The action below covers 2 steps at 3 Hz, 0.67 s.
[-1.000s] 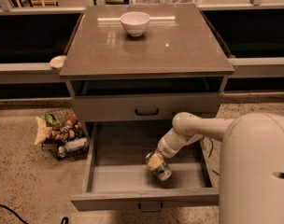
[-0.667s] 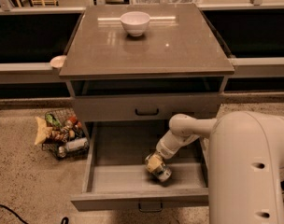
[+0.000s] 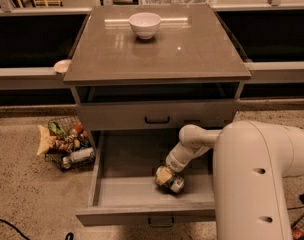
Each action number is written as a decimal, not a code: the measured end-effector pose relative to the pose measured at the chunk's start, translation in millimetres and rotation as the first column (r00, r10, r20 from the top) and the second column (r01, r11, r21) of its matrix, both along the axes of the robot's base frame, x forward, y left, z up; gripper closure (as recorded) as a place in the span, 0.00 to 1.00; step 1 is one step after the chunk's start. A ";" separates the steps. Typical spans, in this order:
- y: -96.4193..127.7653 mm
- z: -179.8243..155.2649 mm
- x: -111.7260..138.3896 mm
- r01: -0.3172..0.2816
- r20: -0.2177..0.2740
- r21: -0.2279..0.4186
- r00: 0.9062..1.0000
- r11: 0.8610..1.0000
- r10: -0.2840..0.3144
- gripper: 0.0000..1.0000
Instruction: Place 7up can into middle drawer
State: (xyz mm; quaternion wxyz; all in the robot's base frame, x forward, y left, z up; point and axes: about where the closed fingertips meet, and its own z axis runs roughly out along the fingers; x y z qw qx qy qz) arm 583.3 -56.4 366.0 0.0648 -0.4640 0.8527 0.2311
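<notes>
The middle drawer [image 3: 123,193] is pulled open, wide and grey, below the cabinet's upper drawer front [image 3: 122,118]. The 7up can [image 3: 175,184] is inside it, near the front right, tilted on its side with its silver end showing. My gripper [image 3: 166,176] reaches down into the drawer at the end of the white arm and sits right at the can, touching or nearly touching it. The gripper and the can overlap, so the hold is unclear.
A white bowl [image 3: 145,24] stands on the cabinet top [image 3: 192,54]. A wire basket of snacks and bottles [image 3: 66,145] sits on the floor to the left of the drawer. My large white body [image 3: 259,184] fills the lower right and covers the drawer's right end.
The arm has shifted slightly left and my body takes up more of the right side. The can stays in the same spot inside the drawer.
</notes>
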 end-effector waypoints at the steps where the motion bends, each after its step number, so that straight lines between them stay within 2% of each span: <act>1: 0.4 -1.1 0.1 0.000 -0.002 -0.001 1.000 1.000 0.000 0.12; 2: -0.9 6.7 -0.8 0.001 0.013 0.001 1.000 1.000 -0.001 0.00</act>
